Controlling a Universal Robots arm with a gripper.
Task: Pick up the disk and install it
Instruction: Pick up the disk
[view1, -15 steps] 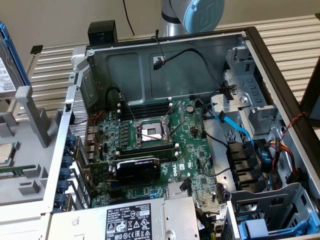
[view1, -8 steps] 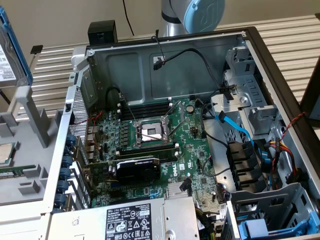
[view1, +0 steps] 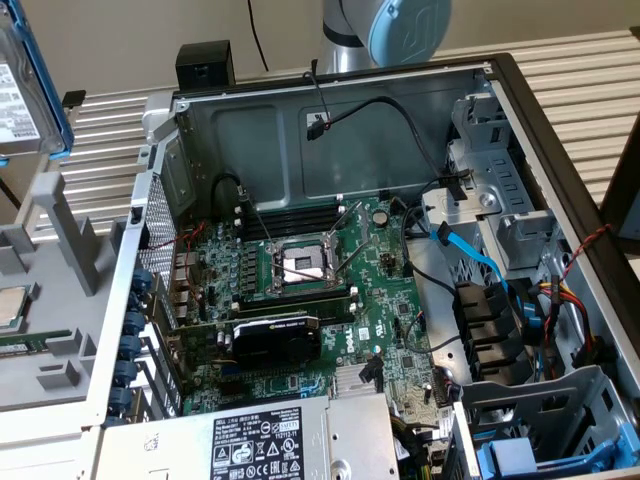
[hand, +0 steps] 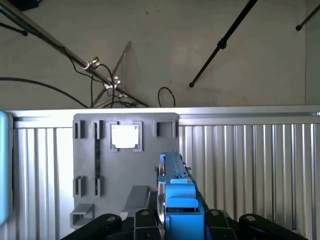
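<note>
My hand (hand: 177, 222) is closed on the disk (hand: 176, 197). I see it edge on, with one black finger (hand: 145, 220) on each side. It is up in the air and touches nothing else.

I think the disk is hard and stiff and will not bend. It looks a bit heavy for a flat thing. The silver metal is likely smooth and slippery. The blue plastic frame looks like the best place to squeeze, not the white label. I guess it breaks inside if it gets bumped, so no knocks.

Just past the disk is the grey holder (hand: 125, 170) with its slots and little posts. A small square chip (hand: 124, 136) sits in one pocket. The holder lies on the table with ridges (hand: 250, 170). Past the table edge are the floor and some thin black stands (hand: 225, 40).

From the side camera, the disk (view1: 25, 85) hangs at the exterior view's left, above the grey holder (view1: 60, 250). There is free air around it there.

The open computer box (view1: 330, 150) is at the exterior view's right. Its metal walls look thin and sharp. A blue cable (view1: 470, 255) and black wires (view1: 400, 110) cross the inside. The green board (view1: 340, 290) fills the middle. The metal racks (view1: 520, 400) look like a tight place.
</note>
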